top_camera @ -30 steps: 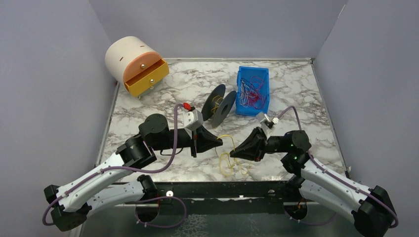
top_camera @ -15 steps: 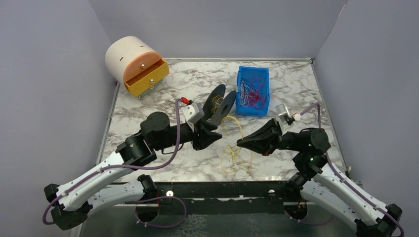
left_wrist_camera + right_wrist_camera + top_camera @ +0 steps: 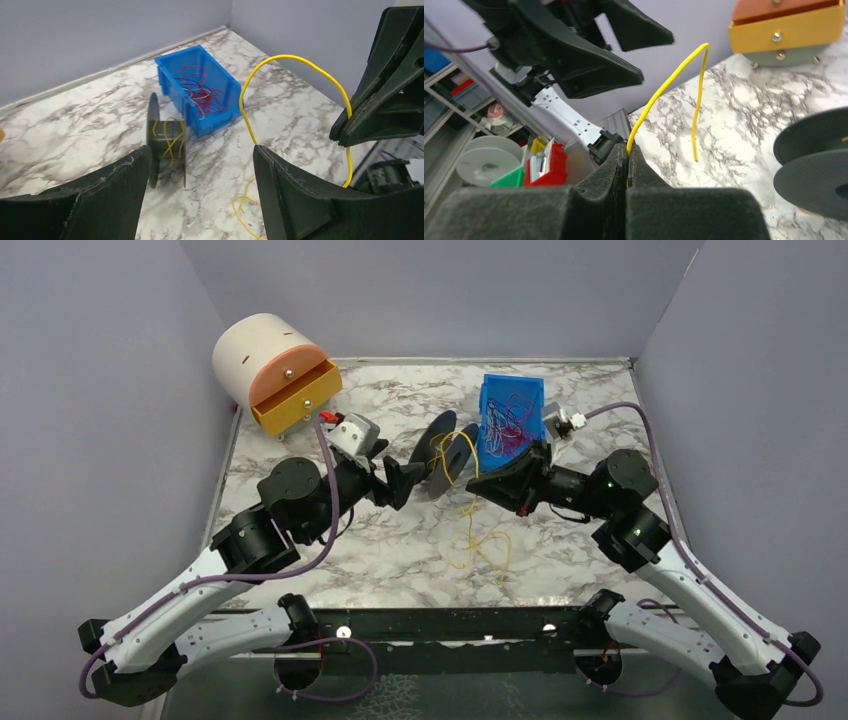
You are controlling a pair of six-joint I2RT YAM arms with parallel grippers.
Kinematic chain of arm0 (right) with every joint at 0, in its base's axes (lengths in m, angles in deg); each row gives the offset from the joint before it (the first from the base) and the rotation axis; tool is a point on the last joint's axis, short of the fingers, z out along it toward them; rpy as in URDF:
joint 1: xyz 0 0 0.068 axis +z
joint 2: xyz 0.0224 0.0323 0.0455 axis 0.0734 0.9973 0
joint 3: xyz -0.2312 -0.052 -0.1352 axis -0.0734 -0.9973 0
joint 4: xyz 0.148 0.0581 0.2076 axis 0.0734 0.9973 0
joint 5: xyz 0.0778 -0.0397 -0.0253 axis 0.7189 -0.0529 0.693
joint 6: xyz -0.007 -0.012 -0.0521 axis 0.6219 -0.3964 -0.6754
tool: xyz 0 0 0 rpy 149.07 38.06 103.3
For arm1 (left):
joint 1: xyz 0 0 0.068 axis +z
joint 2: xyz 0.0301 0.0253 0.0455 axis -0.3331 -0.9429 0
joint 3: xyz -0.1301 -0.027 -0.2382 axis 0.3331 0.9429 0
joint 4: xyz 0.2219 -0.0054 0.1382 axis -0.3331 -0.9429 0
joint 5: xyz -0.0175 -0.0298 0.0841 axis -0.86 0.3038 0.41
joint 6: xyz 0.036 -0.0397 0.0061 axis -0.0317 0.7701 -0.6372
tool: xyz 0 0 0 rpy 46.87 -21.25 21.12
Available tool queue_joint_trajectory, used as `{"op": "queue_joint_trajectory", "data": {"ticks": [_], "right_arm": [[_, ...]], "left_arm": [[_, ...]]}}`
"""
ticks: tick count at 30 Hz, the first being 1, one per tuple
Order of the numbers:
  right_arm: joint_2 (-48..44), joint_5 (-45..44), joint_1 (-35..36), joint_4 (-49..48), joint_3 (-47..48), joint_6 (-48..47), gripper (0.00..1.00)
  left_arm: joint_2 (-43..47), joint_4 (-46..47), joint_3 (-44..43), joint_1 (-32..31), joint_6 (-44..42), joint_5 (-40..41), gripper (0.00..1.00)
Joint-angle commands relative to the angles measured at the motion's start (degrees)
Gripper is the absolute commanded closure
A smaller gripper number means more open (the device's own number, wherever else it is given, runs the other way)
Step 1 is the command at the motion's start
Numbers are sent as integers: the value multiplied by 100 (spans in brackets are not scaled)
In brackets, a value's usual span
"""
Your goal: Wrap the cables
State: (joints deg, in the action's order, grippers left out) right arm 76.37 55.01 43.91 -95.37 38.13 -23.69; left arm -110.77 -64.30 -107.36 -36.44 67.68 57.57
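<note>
My right gripper [image 3: 627,150] is pinched tight on the yellow wire [image 3: 287,56], just right of the spool [image 3: 447,455]; my left gripper [image 3: 200,150] gapes wide, just left of it.

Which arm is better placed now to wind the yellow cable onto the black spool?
Right. The right pincer is shut on the yellow cable, near the black spool. The left pincer is open and holds nothing.

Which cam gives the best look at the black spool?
Left wrist: the black spool stands whole in frame, with yellow wire visible on its hub. Top external shows it small, beside the left claw. Right wrist catches only its flanges, cropped at the frame edge.
</note>
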Motion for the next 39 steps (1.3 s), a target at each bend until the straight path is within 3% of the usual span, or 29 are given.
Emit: {"op": "queue_joint_trajectory", "data": {"ticks": [1,5,10,25,32,39], "right_arm": [[335,-797,33,775,411,321,99],[674,-1473,37,1073,526,714,99],[1124,-1532,36,929,534,1276,99],[1873,-2131,34,-438,80,3407,99],[2174,-2506,36,-707,113,4058,99],[2322,-2889,37,-877,116,4316,99]], "left_arm": [[-41,-174,-218,-18,-348,1144,23],[-358,-144,-193,-10,-584,1870,20],[-747,78,-246,260,-660,1650,18],[-2230,262,-908,2192,-315,-607,17],[-2625,336,-1059,2404,-441,-1252,18],[-2604,680,-572,2483,-621,-1934,18]]}}
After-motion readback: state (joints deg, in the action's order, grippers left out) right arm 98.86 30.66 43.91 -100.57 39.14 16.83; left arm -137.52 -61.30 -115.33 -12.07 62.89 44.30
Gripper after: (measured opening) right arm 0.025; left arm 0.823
